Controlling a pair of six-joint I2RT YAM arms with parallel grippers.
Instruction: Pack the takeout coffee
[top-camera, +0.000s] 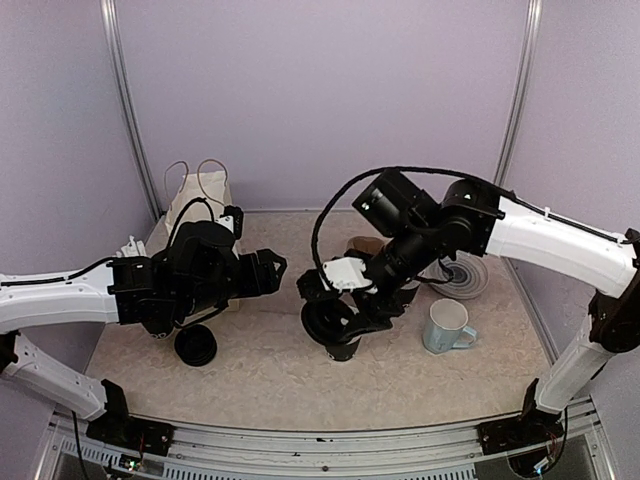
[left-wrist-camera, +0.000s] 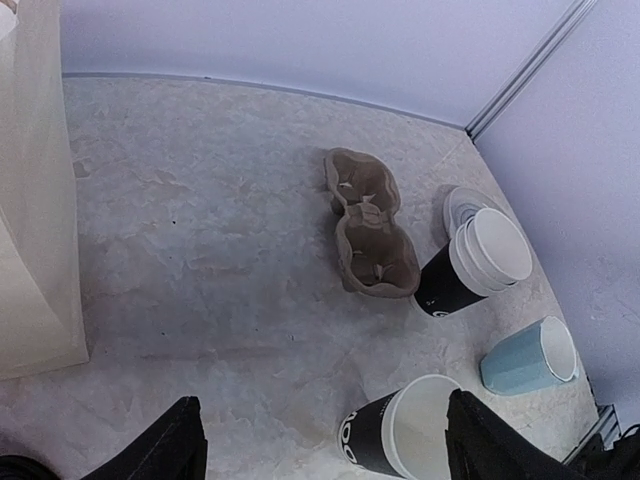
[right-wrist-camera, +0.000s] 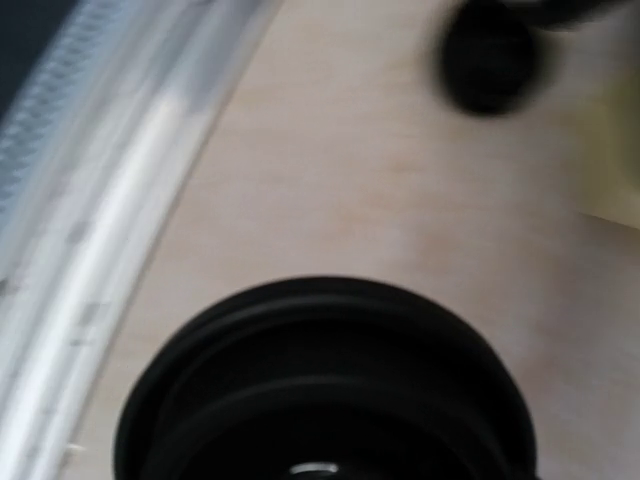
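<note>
The table carried everything. The bag stood at its far left corner, well apart from the work. The carrier lay empty near the back.

The left gripper hung spread wide and empty, pointed towards the carrier. The right gripper was well above the cup, which stood near the table's middle, in front of the carrier. The left wrist view showed the cup's white inside, uncapped. A lid filled the blurred right wrist view, close under that gripper. Its fingers held the lid. A second lid lay on the left.

The likeliest failure was a crooked cap. An off-centre push would tip or crush the unbraced paper cup. A sliding cup could strike the mug nearby.
</note>
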